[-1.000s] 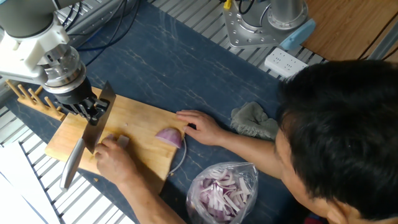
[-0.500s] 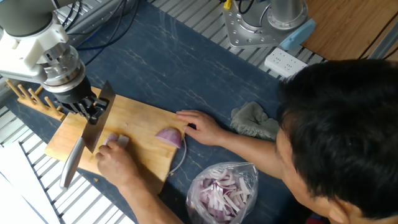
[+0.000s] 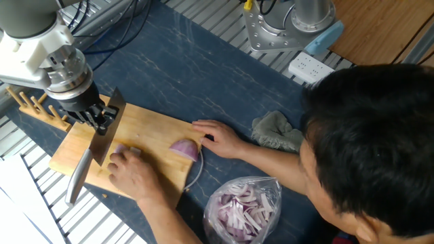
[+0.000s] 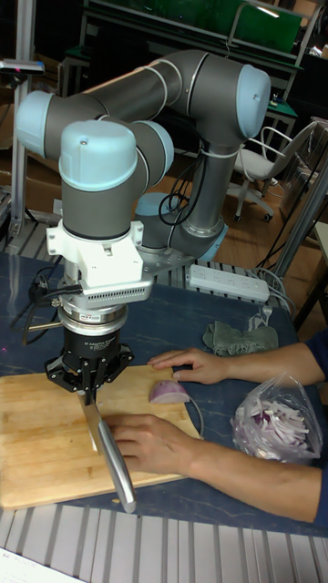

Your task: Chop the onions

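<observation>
My fingers (image 3: 102, 120) were clamped on the knife (image 3: 91, 157), gripping it near the top so the blade ran down and toward the near edge of the board (image 3: 152, 125), handle end hanging out past it. Just beside the blade, on its right as the fixed view shows it, sat the small pale onion piece (image 3: 127, 152), nearly touching the steel; I judged that was the piece up for the next cut, and the blade's long axis lay roughly across it. A person's hand (image 3: 135, 173) rested right on that piece, fingertips close to the knife, which was the thing I worried about most: any cut would come down just beside those fingertips. I couldn't tell how much of the piece was hidden under the hand. Further right along the board, well apart from the blade, lay the purple half (image 3: 184, 150), dome up, still whole, with the person's other hand (image 3: 218, 137) just behind it at the board's edge. Off the board on the bench (image 3: 169, 61), a bag (image 3: 243, 209) of sliced strips lay near the front, and a crumpled cloth (image 3: 278, 131) sat beyond the second hand.
</observation>
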Motion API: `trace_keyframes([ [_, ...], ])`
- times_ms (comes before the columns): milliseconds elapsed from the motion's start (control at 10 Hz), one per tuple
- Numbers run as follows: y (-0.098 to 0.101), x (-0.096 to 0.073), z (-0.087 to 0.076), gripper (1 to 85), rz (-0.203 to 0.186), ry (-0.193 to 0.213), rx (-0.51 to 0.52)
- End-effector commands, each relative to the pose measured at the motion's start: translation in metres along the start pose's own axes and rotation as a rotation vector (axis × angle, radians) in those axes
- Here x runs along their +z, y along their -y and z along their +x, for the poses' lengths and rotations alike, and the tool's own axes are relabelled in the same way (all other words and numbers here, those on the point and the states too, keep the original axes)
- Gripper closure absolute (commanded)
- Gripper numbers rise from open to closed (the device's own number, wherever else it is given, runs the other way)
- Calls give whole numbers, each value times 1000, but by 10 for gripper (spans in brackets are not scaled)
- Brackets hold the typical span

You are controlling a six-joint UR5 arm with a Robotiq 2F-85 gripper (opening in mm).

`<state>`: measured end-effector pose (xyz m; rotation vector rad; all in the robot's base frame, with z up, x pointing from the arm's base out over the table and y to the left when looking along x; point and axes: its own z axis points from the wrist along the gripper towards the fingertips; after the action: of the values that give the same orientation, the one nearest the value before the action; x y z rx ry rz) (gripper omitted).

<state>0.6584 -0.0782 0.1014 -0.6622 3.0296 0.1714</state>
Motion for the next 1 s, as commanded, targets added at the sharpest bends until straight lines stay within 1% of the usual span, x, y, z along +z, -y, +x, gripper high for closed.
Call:
trace_keyframes([
  [0, -5, -6, -1, 847, -7, 2, 25],
  [300, -7, -4, -2, 847, -13, 1, 58],
  [400, -9, -4, -3, 847, -20, 4, 65],
  [700, -11, 3, -6, 847, -15, 10, 73],
  [900, -12, 4, -7, 847, -15, 15, 71],
])
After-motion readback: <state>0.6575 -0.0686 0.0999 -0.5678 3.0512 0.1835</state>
